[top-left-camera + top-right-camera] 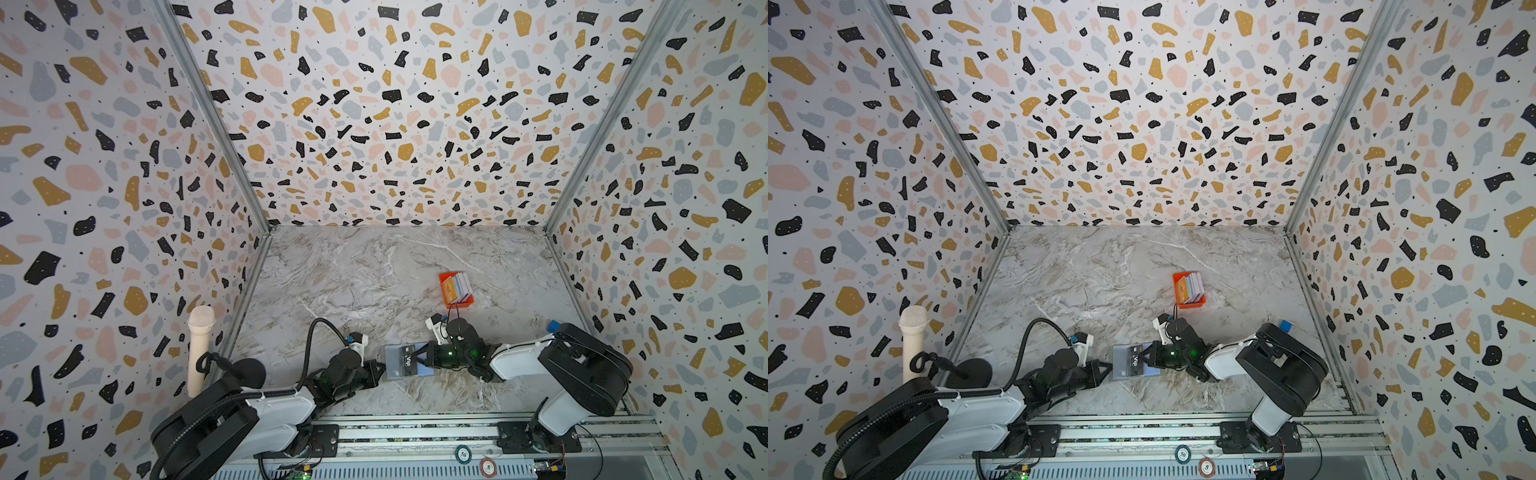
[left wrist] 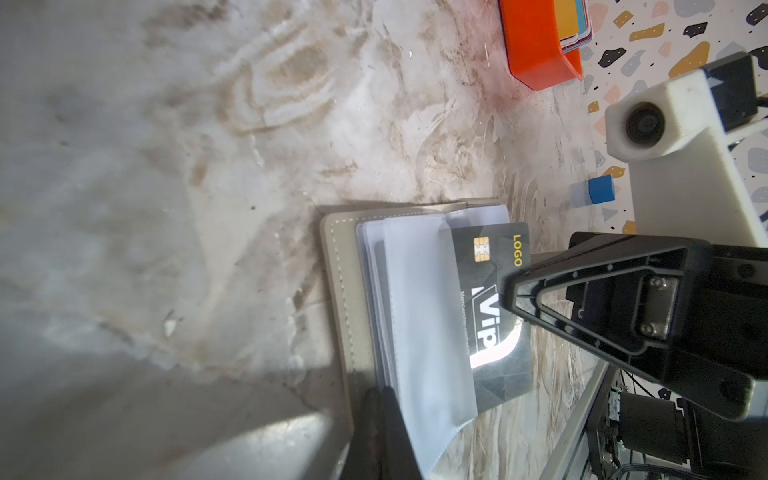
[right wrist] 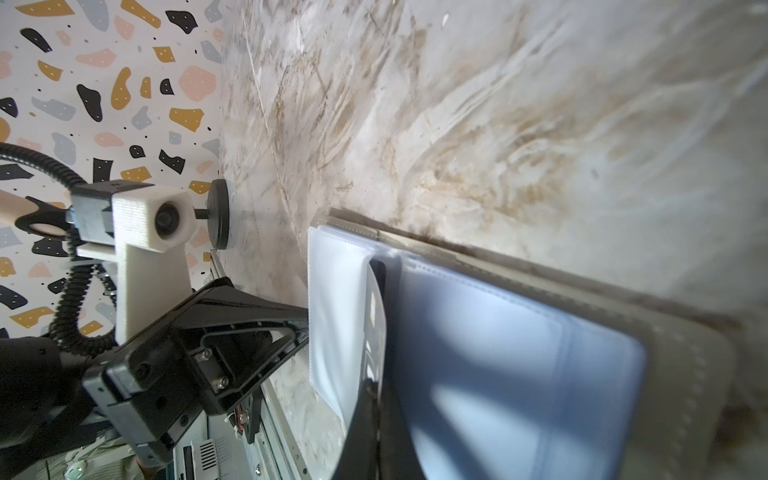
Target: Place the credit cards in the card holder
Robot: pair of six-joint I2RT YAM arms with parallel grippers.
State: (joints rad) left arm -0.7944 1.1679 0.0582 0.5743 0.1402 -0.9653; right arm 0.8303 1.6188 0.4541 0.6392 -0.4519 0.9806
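Note:
The grey card holder [image 1: 391, 368] lies open near the table's front middle, its clear pockets [image 2: 415, 316] facing up. A dark "Vip" credit card [image 2: 486, 266] sits partly inside one pocket, its chip end still out. My right gripper [image 1: 426, 357] is shut on that card's outer edge, and the card shows edge-on [image 3: 376, 316] in the right wrist view. My left gripper [image 2: 382, 399] is shut, and its tips rest on the holder's left edge beside the pockets. More credit cards [image 1: 457, 286] stand in the orange tray [image 1: 451, 305].
The orange tray stands behind the right gripper, toward the right. A small blue block [image 1: 552, 326] lies by the right wall. A microphone [image 1: 200, 349] on a stand rises at the front left. Two poker chips [image 1: 463, 454] lie on the front rail.

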